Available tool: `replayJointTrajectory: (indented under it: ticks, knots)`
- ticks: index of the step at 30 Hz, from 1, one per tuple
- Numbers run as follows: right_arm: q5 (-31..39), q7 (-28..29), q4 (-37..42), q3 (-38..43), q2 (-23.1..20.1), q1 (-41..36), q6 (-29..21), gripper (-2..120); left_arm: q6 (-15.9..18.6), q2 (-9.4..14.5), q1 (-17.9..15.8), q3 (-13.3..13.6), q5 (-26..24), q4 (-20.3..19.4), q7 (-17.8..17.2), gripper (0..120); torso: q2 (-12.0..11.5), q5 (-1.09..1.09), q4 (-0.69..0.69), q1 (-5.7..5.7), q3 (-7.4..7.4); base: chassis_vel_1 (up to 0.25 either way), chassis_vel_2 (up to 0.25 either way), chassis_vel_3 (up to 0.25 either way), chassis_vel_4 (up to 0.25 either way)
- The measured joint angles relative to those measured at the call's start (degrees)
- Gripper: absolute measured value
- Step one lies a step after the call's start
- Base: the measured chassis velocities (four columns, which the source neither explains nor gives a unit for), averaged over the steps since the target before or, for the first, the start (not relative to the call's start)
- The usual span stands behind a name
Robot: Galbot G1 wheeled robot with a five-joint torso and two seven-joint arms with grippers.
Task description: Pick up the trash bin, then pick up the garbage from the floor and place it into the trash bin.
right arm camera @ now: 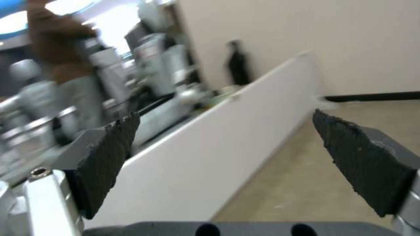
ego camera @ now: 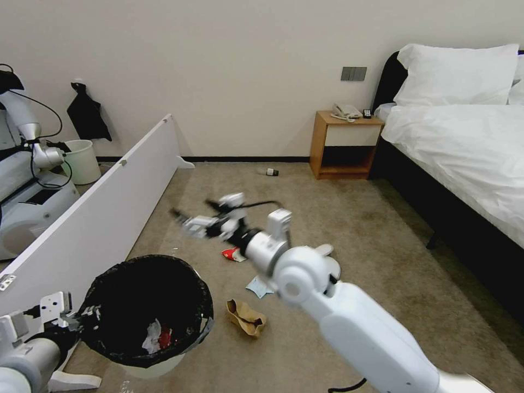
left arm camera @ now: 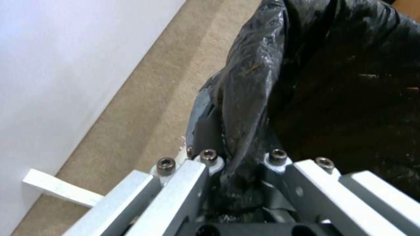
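Left arm has the bin by its rim; right arm is out over the litter with nothing in it.

From my seat the floor (ego camera: 349, 229) is beige carpet running from a low white partition board (ego camera: 103, 207) to the bed (ego camera: 464, 142). The trash bin (ego camera: 144, 311) sits at my lower left beside that board, black liner over its rim, with a white tissue (ego camera: 152, 335) and something red inside. My left gripper (ego camera: 82, 316) is clamped on the bin's near rim; the left wrist view shows the liner (left arm camera: 245, 131) pinched between the fingers (left arm camera: 192, 183). My right gripper (ego camera: 188, 215) is stretched forward above the carpet, its black pads (right arm camera: 109, 154) spread wide and empty. Still on the floor: a brown cardboard scrap (ego camera: 246, 317), a light-blue face mask (ego camera: 257, 286), a red-and-white packet (ego camera: 233, 254), and a small bottle (ego camera: 269, 172) near the nightstand (ego camera: 344, 144).
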Motion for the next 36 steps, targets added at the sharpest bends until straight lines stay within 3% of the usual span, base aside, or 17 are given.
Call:
replayJointTrajectory:
  ticks: [4,5,8,9,14,18,26,36]
  knots:
    - [-3.0,2.5,-1.2,3.2,-2.2,-4.6,4.8,100,0.0,0.1,-0.3,-0.2,0.1,0.8,0.1,4,0.0,0.0,0.01,0.0,0.0,0.0,0.0,0.0,0.0]
    - [-6.5,3.3,-2.1,6.0,-4.0,-9.2,7.5,100,0.0,-0.1,-0.3,-0.4,0.3,1.0,0.3,4,0.0,0.01,0.01,0.0,0.0,0.0,0.0,0.0,0.0]
    - [-10.0,3.8,-2.5,9.8,-5.7,-16.1,8.4,100,0.0,-0.3,-0.3,-0.9,0.8,1.5,0.8,4,0.0,0.02,-0.02,0.0,0.0,0.0,0.0,0.0,0.0]
    - [-12.3,3.8,-2.4,13.3,-6.6,-21.8,9.2,100,0.0,-0.5,-0.3,-1.4,1.2,2.2,1.1,4,0.0,0.02,-0.04,0.0,0.0,0.0,0.0,0.0,0.0]
    - [-17.7,0.8,-1.6,21.0,-6.2,-32.4,11.9,100,0.0,-0.8,0.0,-2.6,1.2,3.2,1.6,4,0.0,0.01,0.0,0.0,0.0,0.0,0.0,0.0,0.0]
    - [-22.9,-1.9,-0.2,27.9,-2.9,-42.4,13.7,100,0.0,-1.3,0.2,-3.6,1.3,4.4,2.0,4,0.0,0.0,-0.01,0.0,-0.01,0.0,0.0,0.0,0.0]
    - [-26.5,-5.1,1.4,32.4,-0.3,-48.5,15.8,100,0.0,-1.5,0.2,-4.1,1.3,4.7,2.1,4,0.0,0.0,0.01,0.0,0.0,0.0,0.0,0.0,0.0]
    - [-26.9,-6.1,1.9,33.2,-0.5,-49.8,16.4,100,0.0,-1.7,0.2,-3.6,1.2,4.1,2.0,4,0.0,-0.01,0.0,0.0,0.0,0.0,0.0,0.0,0.0]
